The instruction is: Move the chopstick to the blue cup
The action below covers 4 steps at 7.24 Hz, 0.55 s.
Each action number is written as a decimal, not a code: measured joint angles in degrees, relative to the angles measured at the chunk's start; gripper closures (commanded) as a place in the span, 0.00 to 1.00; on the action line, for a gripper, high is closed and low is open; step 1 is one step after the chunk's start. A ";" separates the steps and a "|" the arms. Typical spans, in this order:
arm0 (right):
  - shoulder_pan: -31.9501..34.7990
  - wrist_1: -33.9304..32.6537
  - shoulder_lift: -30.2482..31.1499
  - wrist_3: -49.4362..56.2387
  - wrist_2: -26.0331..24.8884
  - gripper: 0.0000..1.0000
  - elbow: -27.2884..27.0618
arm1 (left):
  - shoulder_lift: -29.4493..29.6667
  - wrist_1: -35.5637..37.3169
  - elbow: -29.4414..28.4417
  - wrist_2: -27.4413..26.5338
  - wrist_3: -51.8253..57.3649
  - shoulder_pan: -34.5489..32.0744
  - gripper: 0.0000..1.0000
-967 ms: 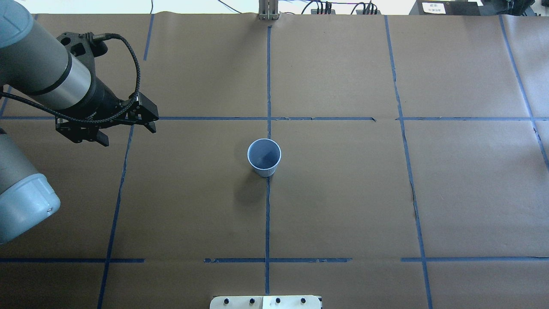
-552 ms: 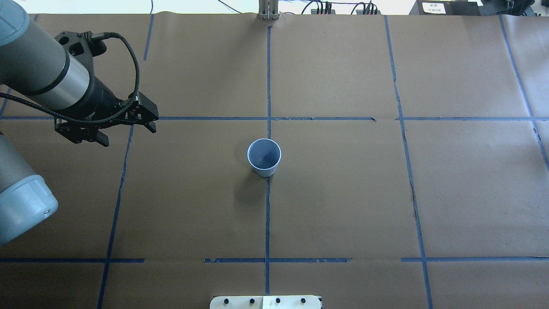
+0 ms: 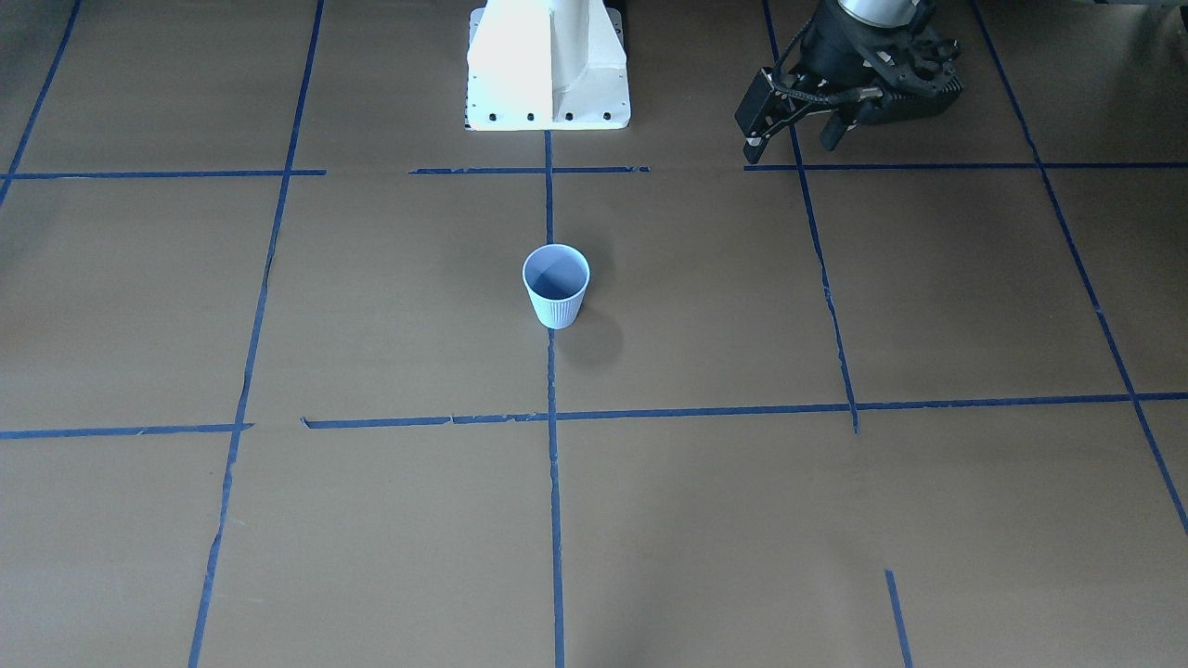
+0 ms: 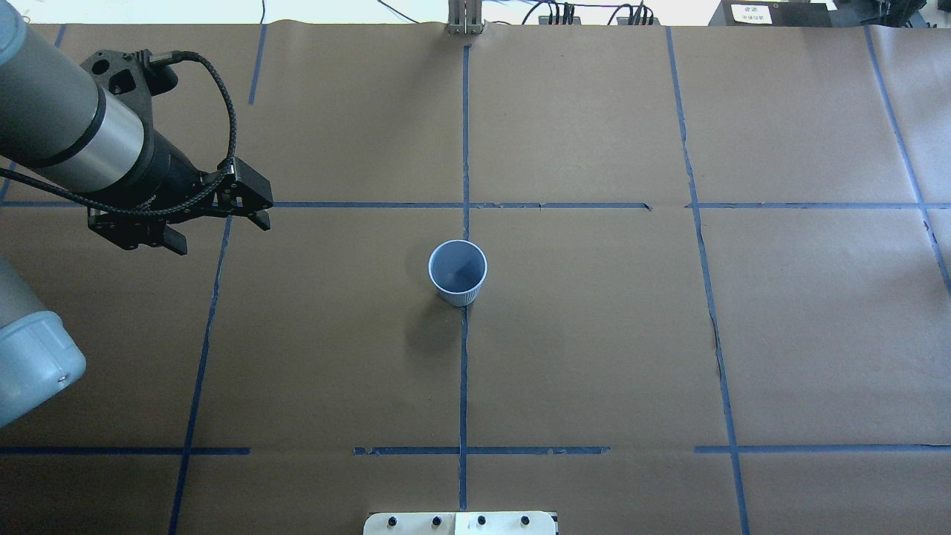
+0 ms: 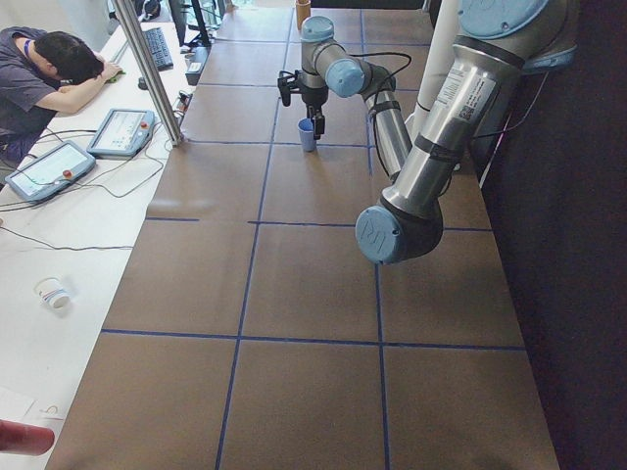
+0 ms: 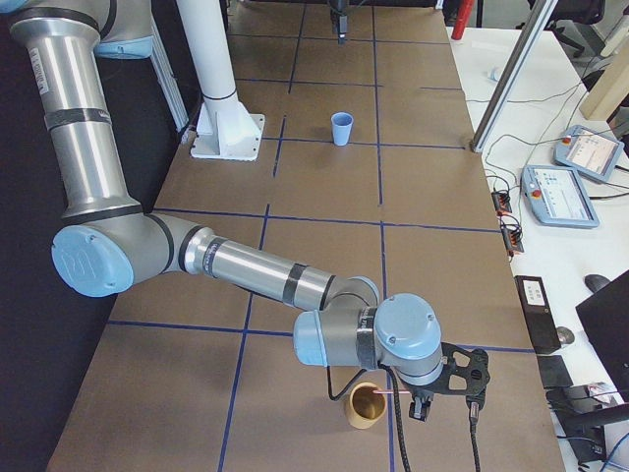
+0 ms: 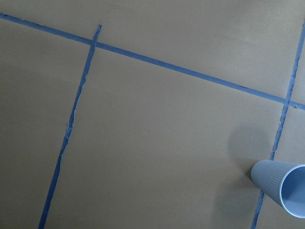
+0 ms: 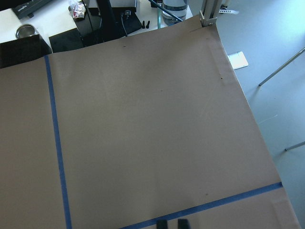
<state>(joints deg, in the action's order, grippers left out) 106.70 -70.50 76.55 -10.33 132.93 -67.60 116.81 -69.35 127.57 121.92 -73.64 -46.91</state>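
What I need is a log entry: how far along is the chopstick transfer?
Nothing looks done: the blue cup stands empty. In hand: the right pincer hovers by a tan cup at the table's end, where a thin pink stick shows; grip unclear. The left pincer hangs open. Left: carry and drop.

Blue cup (image 4: pixel 458 272): ribbed matt plastic. Table (image 4: pixel 594 334): matt brown paper w/ tape (image 4: pixel 463 371).

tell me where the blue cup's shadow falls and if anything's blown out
Overhead exterior: the blue cup throws a soft shadow toward lower left; the strip past the table's far edge is blown out. Exterior front-facing: shadow lies lower right of the cup; the white robot base is overexposed. Left wrist: faint shadow up and left of the cup.
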 measured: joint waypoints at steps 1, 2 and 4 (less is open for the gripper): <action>1.52 -6.95 0.10 4.56 0.42 1.00 -3.65 | 0.00 0.02 0.46 0.04 -0.27 0.03 0.00; 2.58 -15.72 0.00 9.21 0.52 1.00 -8.35 | -0.39 0.06 0.97 0.04 -0.37 0.08 0.00; 0.60 -34.30 -2.46 13.27 0.07 1.00 -20.79 | -2.58 0.09 2.15 -0.01 0.58 0.06 0.00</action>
<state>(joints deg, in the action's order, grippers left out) 107.30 -104.81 74.09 2.94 133.00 -88.39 114.22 -69.26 129.72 121.92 -73.05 -46.85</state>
